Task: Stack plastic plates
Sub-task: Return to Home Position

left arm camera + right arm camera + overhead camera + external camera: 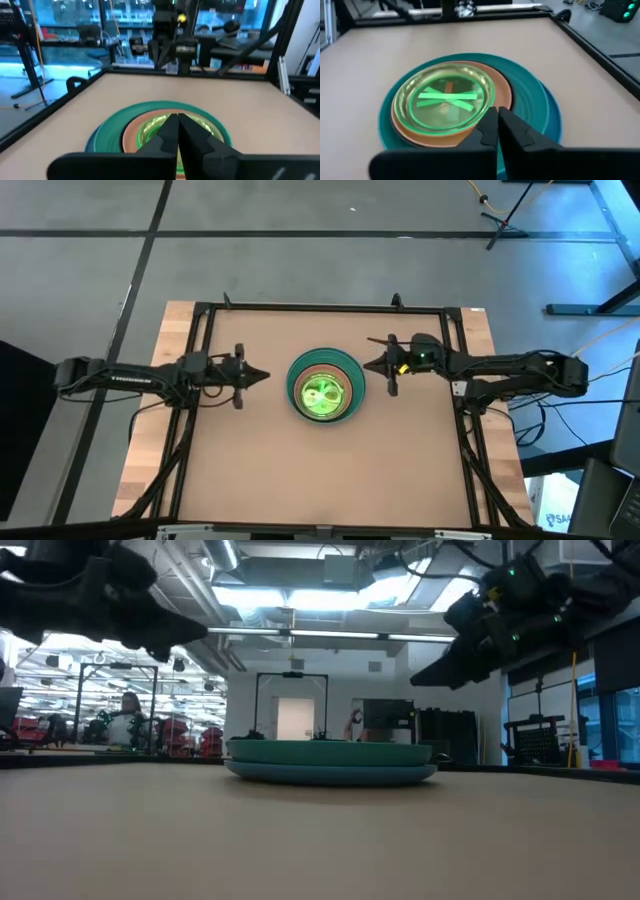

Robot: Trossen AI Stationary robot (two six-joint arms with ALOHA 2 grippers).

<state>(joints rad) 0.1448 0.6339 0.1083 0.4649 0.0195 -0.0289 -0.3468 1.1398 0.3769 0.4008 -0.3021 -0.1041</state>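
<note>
The stack of round, smooth plastic plates [325, 387], glossy translucent green on peach on wide teal over blue, sits mid-way on the matte tan tabletop [400, 470] between the raised left gripper [262, 376] and right gripper [368, 364], each with its fingers pressed together.
</note>
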